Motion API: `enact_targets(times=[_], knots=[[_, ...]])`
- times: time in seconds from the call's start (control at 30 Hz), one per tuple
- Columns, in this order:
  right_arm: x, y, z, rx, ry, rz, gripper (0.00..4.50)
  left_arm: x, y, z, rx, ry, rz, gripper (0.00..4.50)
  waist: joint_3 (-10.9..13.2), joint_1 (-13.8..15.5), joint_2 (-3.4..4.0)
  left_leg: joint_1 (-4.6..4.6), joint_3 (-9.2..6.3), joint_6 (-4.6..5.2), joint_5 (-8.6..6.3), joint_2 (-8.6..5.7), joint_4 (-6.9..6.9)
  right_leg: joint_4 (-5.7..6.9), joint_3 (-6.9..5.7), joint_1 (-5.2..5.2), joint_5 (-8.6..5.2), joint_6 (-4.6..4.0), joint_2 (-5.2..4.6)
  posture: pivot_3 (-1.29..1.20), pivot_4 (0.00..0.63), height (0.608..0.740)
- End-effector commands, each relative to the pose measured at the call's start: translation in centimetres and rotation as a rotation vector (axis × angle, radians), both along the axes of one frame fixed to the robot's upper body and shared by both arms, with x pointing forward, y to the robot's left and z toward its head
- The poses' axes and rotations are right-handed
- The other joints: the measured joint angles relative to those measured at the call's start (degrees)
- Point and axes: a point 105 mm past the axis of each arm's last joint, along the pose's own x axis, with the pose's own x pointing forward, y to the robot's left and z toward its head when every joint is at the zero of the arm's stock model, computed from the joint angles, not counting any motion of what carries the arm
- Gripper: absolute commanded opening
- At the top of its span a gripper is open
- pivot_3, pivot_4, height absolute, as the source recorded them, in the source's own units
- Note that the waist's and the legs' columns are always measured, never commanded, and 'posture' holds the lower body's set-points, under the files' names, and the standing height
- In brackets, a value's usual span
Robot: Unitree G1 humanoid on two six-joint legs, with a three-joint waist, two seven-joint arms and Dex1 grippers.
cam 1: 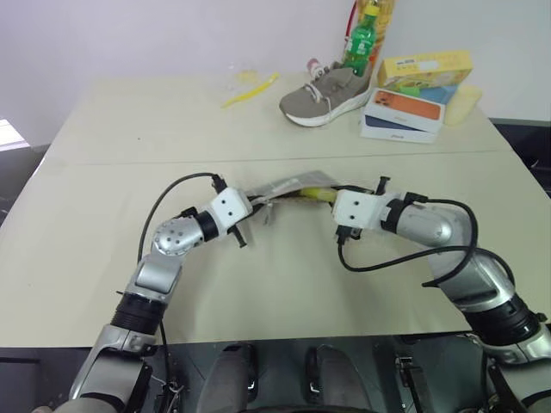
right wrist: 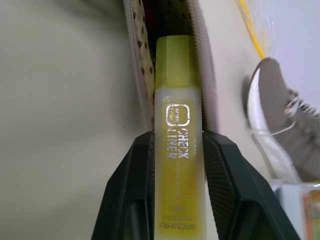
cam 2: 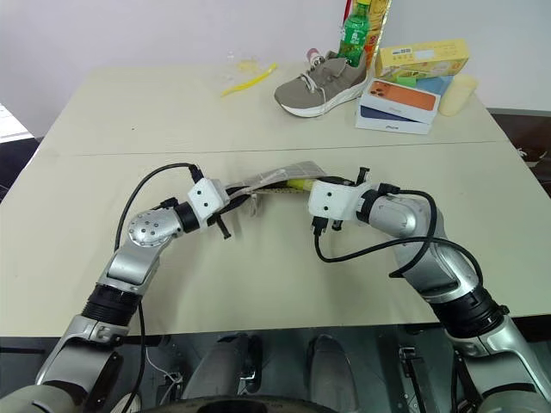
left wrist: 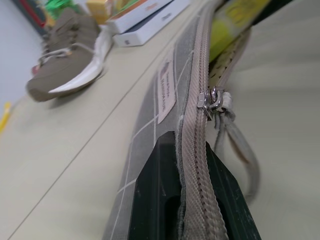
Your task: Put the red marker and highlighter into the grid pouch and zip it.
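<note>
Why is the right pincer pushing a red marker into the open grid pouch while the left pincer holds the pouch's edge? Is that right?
Not quite. The right pincer grips the yellow highlighter, not a red marker; the right wrist view shows its tip at the mouth of the open grid pouch. The rest holds: the left pincer is shut on the pouch's zipper edge.

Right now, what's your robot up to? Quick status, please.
Left gripper shut on grid pouch edge. Right gripper holds highlighter, tip at pouch mouth. Zipper open. Nothing in the way.

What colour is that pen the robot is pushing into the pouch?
Bright yellow, the highlighter; the right wrist view shows it best.
</note>
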Motion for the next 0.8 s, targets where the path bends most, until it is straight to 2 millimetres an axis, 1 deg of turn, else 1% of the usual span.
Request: enact_targets(times=[0.03, 0.17, 0.23, 0.3, 0.37, 0.43, 0.5, 0.53, 0.6, 0.63, 0.7, 0.77, 0.8], knots=[[-0.5, 2.1, 0.7, -0.095, -0.069, 0.101, 0.82, -0.9, -1.0, 2.0, -0.036, -0.063, -0.078, 0.0, 0.0, -0.02, 0.0, 0.0, 0.0, 0.0, 0.0, 0.0, 0.0, 0.0, 0.0, 0.0, 0.0, 0.0, 0.0, 0.0, 0.15, 0.74], [-1.4, 4.5, 0.2, -0.134, -0.085, 0.209, 0.82, -1.1, -1.5, 2.0, -0.028, -0.061, -0.104, 0.0, 0.0, -0.05, 0.0, 0.0, 0.0, 0.0, 0.0, 0.0, 0.0, 0.01, 0.0, 0.0, 0.0, 0.0, 0.01, 0.0, 0.15, 0.74], [-1.6, 5.4, 0.1, -0.139, -0.098, 0.243, 0.82, -1.2, -1.6, 1.9, -0.023, -0.055, -0.116, 0.0, 0.0, -0.04, 0.0, 0.0, 0.0, -0.01, 0.01, 0.0, 0.0, 0.01, 0.0, 0.0, 0.0, 0.0, 0.01, 0.0, 0.15, 0.74], [-1.5, 5.6, 0.1, -0.139, -0.107, 0.25, 0.82, -1.3, -1.6, 1.9, -0.019, -0.052, -0.121, 0.0, 0.0, 0.03, 0.0, 0.01, 0.0, -0.01, 0.01, 0.0, 0.02, 0.02, 0.0, 0.01, 0.0, 0.0, 0.01, 0.0, 0.15, 0.74], [-1.5, 5.4, -0.1, -0.124, -0.08, 0.243, 0.82, -1.4, -1.6, 1.8, -0.017, -0.049, -0.117, 0.0, 0.0, 0.04, -0.01, 0.01, -0.01, -0.01, 0.01, 0.0, 0.03, 0.02, -0.01, 0.03, 0.0, 0.0, 0.01, 0.0, 0.15, 0.74], [-1.5, 4.9, 0.0, -0.106, -0.061, 0.229, 1.88, -1.2, -1.3, 1.7, -0.024, -0.042, -0.1, 0.0, 0.0, 0.04, -0.01, 0.01, -0.01, -0.02, 0.01, -0.02, 0.04, 0.02, -0.01, 0.03, 0.0, 0.0, 0.0, 0.0, 0.15, 0.74], [-1.3, 4.6, 0.8, -0.08, -0.085, 0.22, 2.75, -0.9, -1.1, 1.7, -0.036, -0.031, -0.076, 0.0, 0.0, 0.02, -0.01, 0.01, -0.02, -0.02, 0.01, -0.02, 0.04, 0.02, -0.01, 0.03, 0.0, 0.0, 0.0, 0.0, 0.15, 0.74], [-1.3, 4.7, 1.4, -0.055, -0.11, 0.223, 3.29, -0.8, -1.0, 1.8, -0.052, -0.022, -0.064, 0.0, 0.0, -0.01, -0.01, 0.01, -0.02, -0.02, 0.01, -0.01, 0.04, 0.03, -0.01, 0.03, 0.0, 0.0, 0.01, 0.0, 0.15, 0.74], [-1.5, 5.1, 2.8, 0.063, -0.118, 0.225, 4.22, -0.3, -0.8, 2.1, -0.11, 0.001, -0.028, 0.0, -0.01, -0.01, -0.01, 0.02, -0.02, -0.02, 0.01, -0.01, 0.04, 0.03, -0.01, 0.03, 0.0, 0.0, 0.01, 0.0, 0.15, 0.74], [-1.7, 5.4, 4.1, 0.188, -0.104, 0.223, 4.44, 0.1, -0.5, 2.3, -0.162, 0.025, 0.004, 0.0, -0.01, -0.01, -0.01, 0.03, -0.02, -0.02, 0.01, 0.0, 0.04, 0.03, -0.01, 0.04, 0.0, 0.0, 0.01, 0.0, 0.15, 0.74], [-2.3, 5.9, 6.3, 0.427, -0.043, 0.229, 4.44, 0.9, 0.0, 2.4, -0.225, 0.063, 0.076, 0.0, -0.01, -0.05, -0.01, 0.04, -0.03, -0.08, 0.04, 0.02, 0.04, 0.05, -0.01, 0.06, 0.0, 0.0, 0.02, 0.0, 0.15, 0.74], [-3.0, 6.0, 7.8, 0.631, 0.045, 0.238, 4.44, 1.5, 0.1, 2.8, -0.291, 0.088, 0.12, 0.0, -0.01, 0.0, -0.01, 0.04, -0.07, -0.37, 0.22, 0.03, 0.03, 0.07, -0.02, 0.06, 0.0, 0.0, 0.02, 0.0, 0.15, 0.74], [-3.4, 5.9, 8.0, 0.711, 0.103, 0.241, 4.44, 1.8, 0.0, 3.2, -0.336, 0.105, 0.131, 0.0, -0.02, -0.01, -0.03, 0.05, -0.09, -0.37, 0.22, 0.03, 0.03, 0.06, -0.04, 0.08, 0.01, 0.0, 0.02, 0.0, 0.15, 0.74]])
